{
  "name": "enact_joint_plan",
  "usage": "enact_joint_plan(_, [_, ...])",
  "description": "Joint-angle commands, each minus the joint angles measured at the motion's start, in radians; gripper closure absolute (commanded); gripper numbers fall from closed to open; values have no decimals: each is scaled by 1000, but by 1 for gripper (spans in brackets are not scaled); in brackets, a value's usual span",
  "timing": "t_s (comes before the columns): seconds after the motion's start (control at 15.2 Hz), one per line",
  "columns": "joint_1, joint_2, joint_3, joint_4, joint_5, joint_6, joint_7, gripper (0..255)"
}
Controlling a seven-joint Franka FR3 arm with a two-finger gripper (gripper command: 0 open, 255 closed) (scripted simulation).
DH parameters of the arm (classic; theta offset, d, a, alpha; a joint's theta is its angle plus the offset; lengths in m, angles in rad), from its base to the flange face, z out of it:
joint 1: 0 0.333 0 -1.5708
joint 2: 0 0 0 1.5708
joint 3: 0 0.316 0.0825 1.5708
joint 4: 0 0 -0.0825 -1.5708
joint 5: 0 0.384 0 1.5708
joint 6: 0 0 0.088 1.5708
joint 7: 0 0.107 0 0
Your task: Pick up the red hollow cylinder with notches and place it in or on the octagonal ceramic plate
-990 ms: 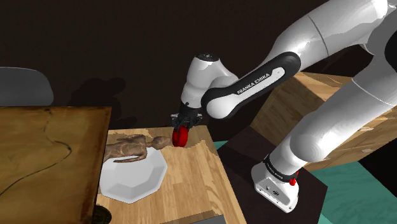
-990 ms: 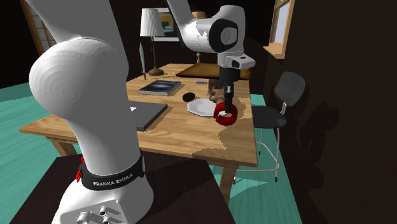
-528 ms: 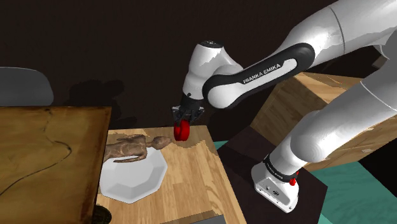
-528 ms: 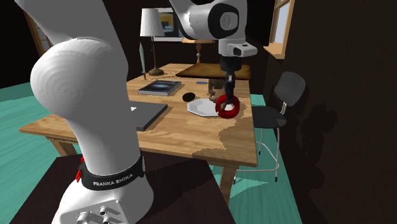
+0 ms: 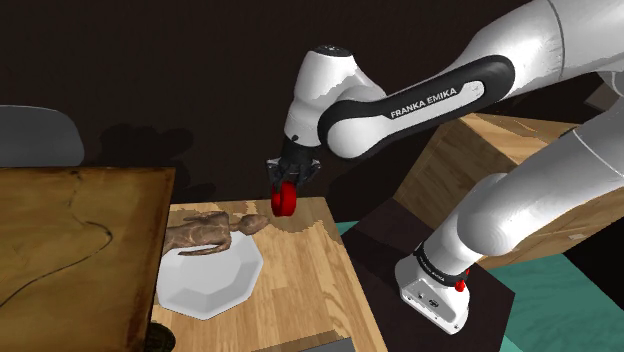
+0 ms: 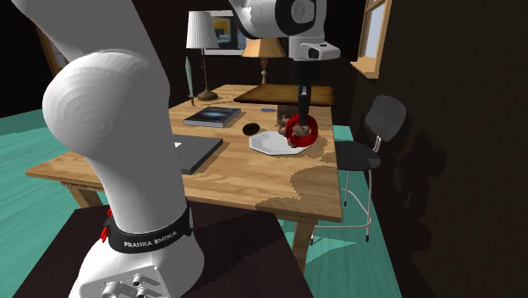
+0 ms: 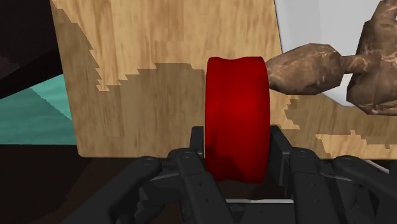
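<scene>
The red hollow cylinder (image 5: 284,201) hangs in the air above the wooden table's corner, clasped on edge by my black gripper (image 5: 286,190). In the second exterior view the red cylinder (image 6: 299,132) and the gripper (image 6: 300,118) hover at the right edge of the white octagonal plate (image 6: 269,144). The same plate (image 5: 208,278) lies on the table toward the shoulder view's lower left of the cylinder. In the wrist view both fingers (image 7: 196,141) press against the red cylinder (image 7: 235,114), with the tabletop a short way below.
A brown figurine (image 5: 208,231) lies on the table beside the plate, its end close under the cylinder (image 7: 305,67). A book (image 6: 211,117), a small dark disc (image 6: 251,129), a lamp (image 6: 200,34) and a grey slab (image 6: 196,152) stand on the table. A chair (image 6: 372,135) is beyond the table edge.
The gripper has lifted the red cylinder off the table and carried it upward, a little toward the plate and figurine. The grip stays shut on it.
</scene>
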Motion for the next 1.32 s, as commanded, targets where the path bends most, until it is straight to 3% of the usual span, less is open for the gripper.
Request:
enact_joint_plan(0.0, [7,28,33,50,-18,-21,58,255])
enact_joint_plan(0.53, [40,230,159,296,-182,-91,337,255])
enact_joint_plan(0.86, [115,405,195,499,-332,-171,522,255])
enact_joint_plan(1.25, [132,453,177,465,-379,-102,554,255])
